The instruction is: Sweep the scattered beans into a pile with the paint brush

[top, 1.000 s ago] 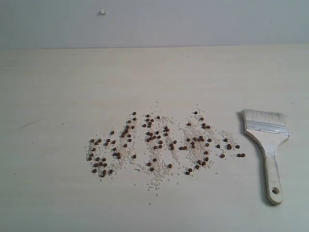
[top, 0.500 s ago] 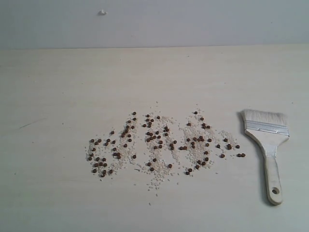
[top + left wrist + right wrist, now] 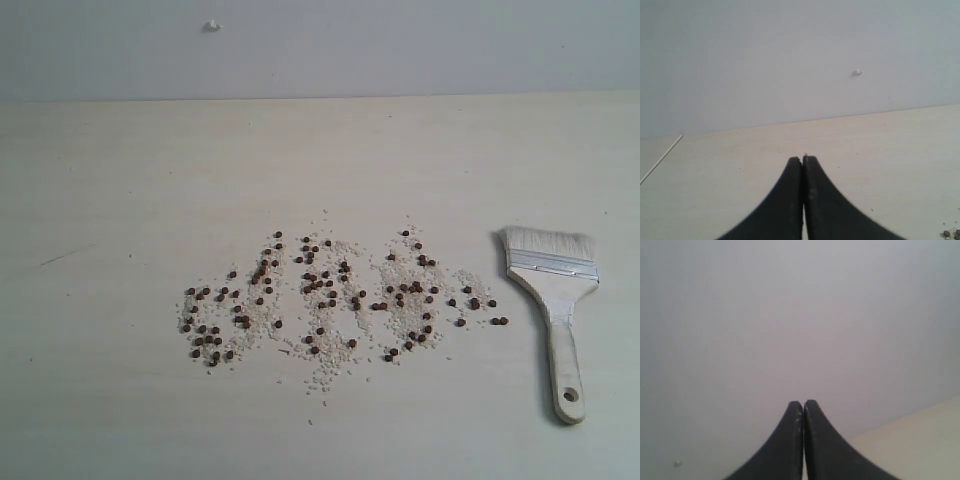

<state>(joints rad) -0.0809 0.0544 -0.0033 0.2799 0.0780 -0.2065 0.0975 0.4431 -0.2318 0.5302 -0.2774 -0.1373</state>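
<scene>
The tiny round dark reddish-brown beans (image 3: 332,295) are strewn loose across the middle of the pale wood-look tabletop (image 3: 130,170). They sit in roughly three ragged clumps side by side, all mixed into fine whitish crumbs (image 3: 325,365), so it's a wide band and not heaped up at all.

Right of that band, near the last stragglers but not touching them, lies the flat wide paint brush (image 3: 555,295). It's got a pale wooden handle with a hole at the end, a silver metal ferrule, and off-white bristles pointing toward the grey wall (image 3: 400,45). It's lying free on the table.

The left black gripper (image 3: 803,159) has its jaws pressed together on nothing, hanging over bare table, with a couple of beans in the corner of its view. The right black gripper (image 3: 803,402) is the same deal, clenched empty and mostly facing the wall.
</scene>
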